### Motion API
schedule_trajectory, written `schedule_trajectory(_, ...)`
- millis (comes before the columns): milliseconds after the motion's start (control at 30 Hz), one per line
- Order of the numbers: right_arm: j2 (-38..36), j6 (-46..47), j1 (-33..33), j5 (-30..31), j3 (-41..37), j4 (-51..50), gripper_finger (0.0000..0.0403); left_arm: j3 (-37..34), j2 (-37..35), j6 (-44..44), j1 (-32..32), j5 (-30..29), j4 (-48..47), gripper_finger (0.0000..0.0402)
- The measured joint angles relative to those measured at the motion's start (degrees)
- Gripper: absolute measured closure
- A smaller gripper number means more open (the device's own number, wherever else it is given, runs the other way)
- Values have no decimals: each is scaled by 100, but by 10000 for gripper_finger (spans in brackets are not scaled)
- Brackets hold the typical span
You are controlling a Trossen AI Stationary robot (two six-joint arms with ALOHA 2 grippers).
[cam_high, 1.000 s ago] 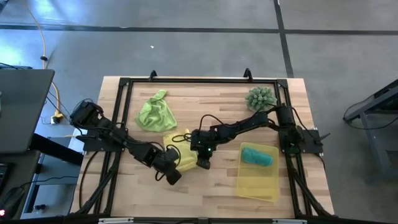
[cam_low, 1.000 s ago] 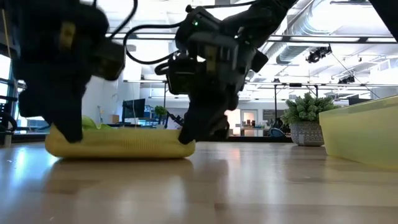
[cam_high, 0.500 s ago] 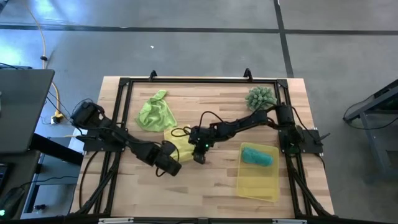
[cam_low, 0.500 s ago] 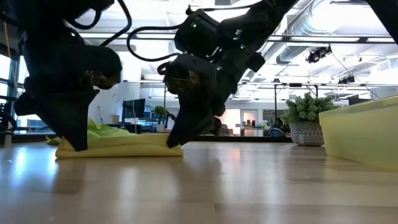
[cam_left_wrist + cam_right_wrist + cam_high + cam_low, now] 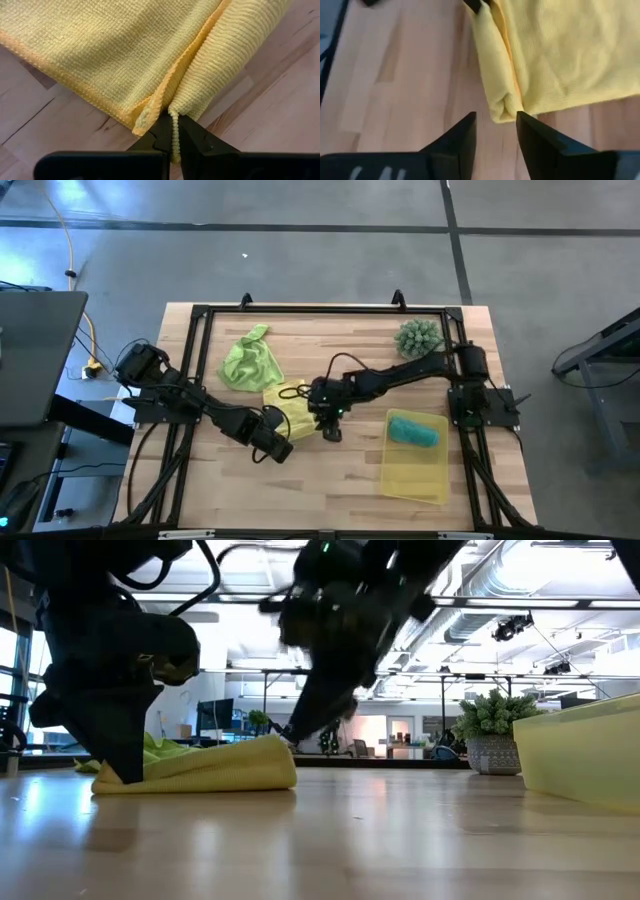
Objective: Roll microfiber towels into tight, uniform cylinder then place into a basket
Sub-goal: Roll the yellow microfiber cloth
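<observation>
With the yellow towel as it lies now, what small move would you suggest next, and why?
Probably bring the right gripper forward to re-pinch the folded corner of the yellow towel: its jaws stand open just short of it, while the left gripper holds the other corner shut.

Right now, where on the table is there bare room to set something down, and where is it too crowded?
Bare wood lies along the table's near edge, in front of both grippers and left of the basket, and along the far edge between the lime green towel and the plant. The middle is crowded: the left gripper and right gripper work the yellow towel.
</observation>
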Motion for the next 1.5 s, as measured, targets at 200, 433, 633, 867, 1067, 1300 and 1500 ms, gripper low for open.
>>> schedule_trajectory(200,-173,-2027,594,400,2,288,265,-9,-9,4,0,-3,12,394)
schedule_trajectory(433,326,-2983,1075,2158,-1,1264,265,-11,-9,46,0,32,17,394)
schedule_trajectory(633,486,-2727,1019,2193,0,1208,244,-13,-11,46,0,46,19,394)
schedule_trajectory(867,632,-2727,902,2149,2,1089,211,-15,-11,46,0,49,24,394)
schedule_trajectory(1067,643,-2669,706,2149,2,721,210,-29,-61,158,1,78,71,382)
schedule_trajectory(1300,874,-2409,604,1871,31,737,210,-44,-168,487,0,98,268,374)
schedule_trajectory(1500,958,-2027,604,1884,39,547,220,-42,-173,798,-1,102,281,369)
